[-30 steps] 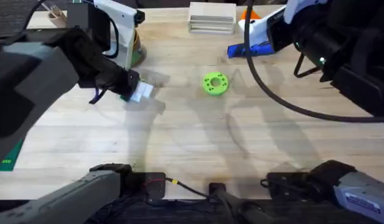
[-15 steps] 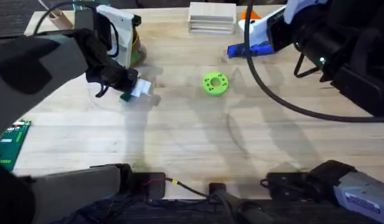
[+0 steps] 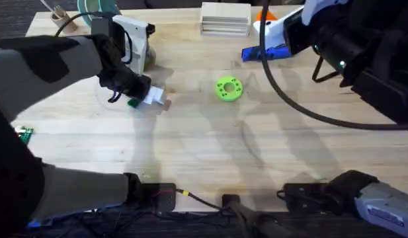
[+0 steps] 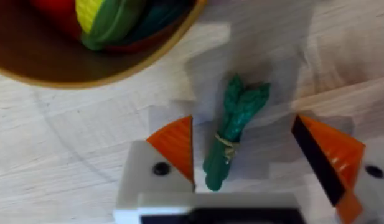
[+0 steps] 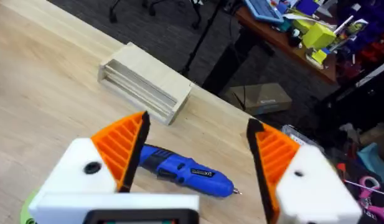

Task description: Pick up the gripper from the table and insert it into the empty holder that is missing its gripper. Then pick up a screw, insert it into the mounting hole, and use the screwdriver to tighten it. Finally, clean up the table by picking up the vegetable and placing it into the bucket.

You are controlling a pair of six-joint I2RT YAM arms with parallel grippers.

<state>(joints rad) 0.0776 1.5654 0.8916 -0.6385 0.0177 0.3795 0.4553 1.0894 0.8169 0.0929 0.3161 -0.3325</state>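
The vegetable (image 4: 232,138), a small dark-green leafy bundle, lies on the table between the orange pads of my open left gripper (image 4: 241,124). Neither pad touches it. From overhead, the left gripper (image 3: 145,99) hangs over the vegetable (image 3: 132,103), just in front of the bucket (image 3: 145,58). The bucket's orange rim (image 4: 86,76) has toy food inside. The white part beside the bucket belongs to my left arm. My right gripper (image 5: 198,121) is open above the blue screwdriver (image 5: 187,169), which lies at the back right (image 3: 264,53). I cannot pick out the orange gripper piece or a screw.
A bright-green disc (image 3: 228,88) sits mid-table. A pale wooden box (image 3: 225,18) lies at the far edge, near the screwdriver. A green circuit board (image 3: 24,133) is at the left edge. Cables run along the front.
My left arm has swung so that its gripper shifted slightly right and settled around the vegetable. The right arm and the screwdriver have not moved.
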